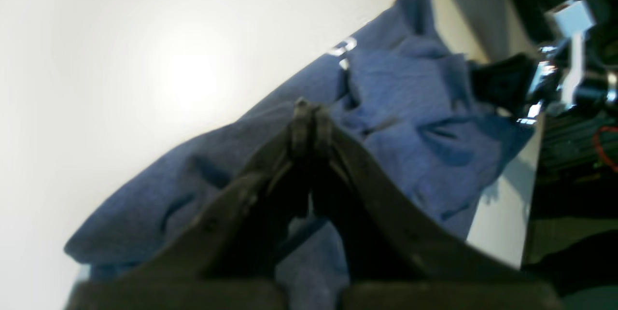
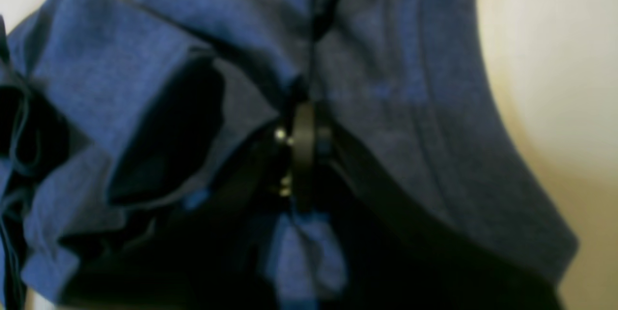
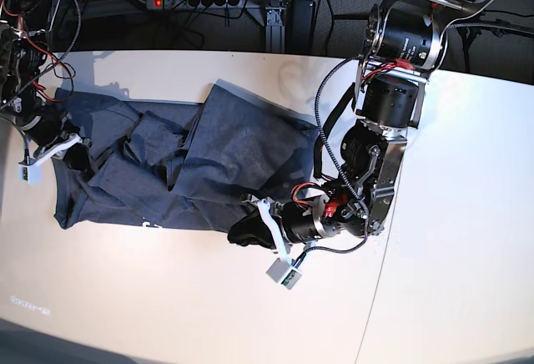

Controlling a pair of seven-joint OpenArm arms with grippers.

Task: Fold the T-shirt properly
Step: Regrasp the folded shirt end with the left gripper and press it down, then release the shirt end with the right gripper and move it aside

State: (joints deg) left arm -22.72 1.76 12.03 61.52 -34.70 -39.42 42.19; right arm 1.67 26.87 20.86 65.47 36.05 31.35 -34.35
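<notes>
Base view, T-shirt [image 3: 209,172] pinched between both claws

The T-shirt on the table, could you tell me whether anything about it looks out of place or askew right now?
Yes. The T-shirt lies crumpled, not flat: bunched folds pile up near the right gripper, and its lower edge is pinched up by the left gripper.

The left gripper [image 1: 309,121] is raised at the near edge of the T-shirt [image 3: 217,164], jaws pressed together on a pinch of its cloth, arm folded back beside it. The right gripper [image 2: 301,155] sits at the shirt's opposite end, jaws likewise clamped on bunched cloth.
</notes>
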